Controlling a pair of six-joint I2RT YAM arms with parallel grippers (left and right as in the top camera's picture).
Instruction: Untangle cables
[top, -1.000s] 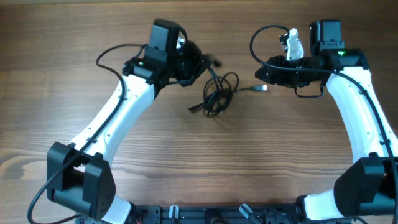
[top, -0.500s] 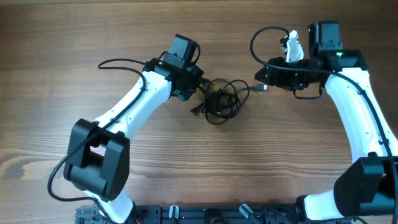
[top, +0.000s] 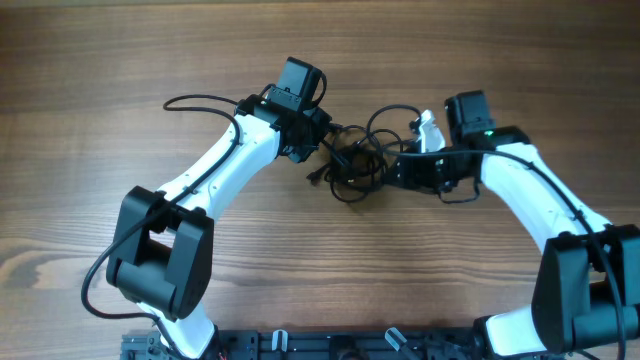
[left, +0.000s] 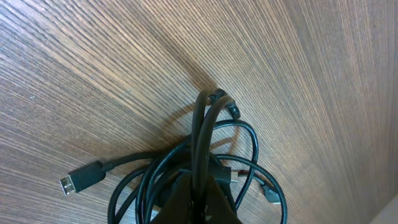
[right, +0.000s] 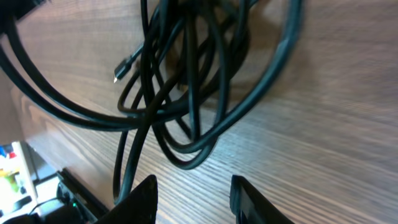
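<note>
The tangled cables (top: 355, 162) are lying in the middle of the table (top: 90, 60), between both arms. The left gripper (left: 198, 188) is pinching a doubled loop of them tight, while the right gripper (right: 194, 186) is hovering just beside the bundle, fingers apart and holding nothing.

Cables (top: 352, 160) lie bundled on table (top: 100, 60), centre, btwn the two arms. Left gripper (top: 322, 140) sits at bundle's upper-left edge, touching it; right gripper (top: 396, 169) just beside its right edge. One plug end (top: 311, 177) pokes out lower-left.
</note>
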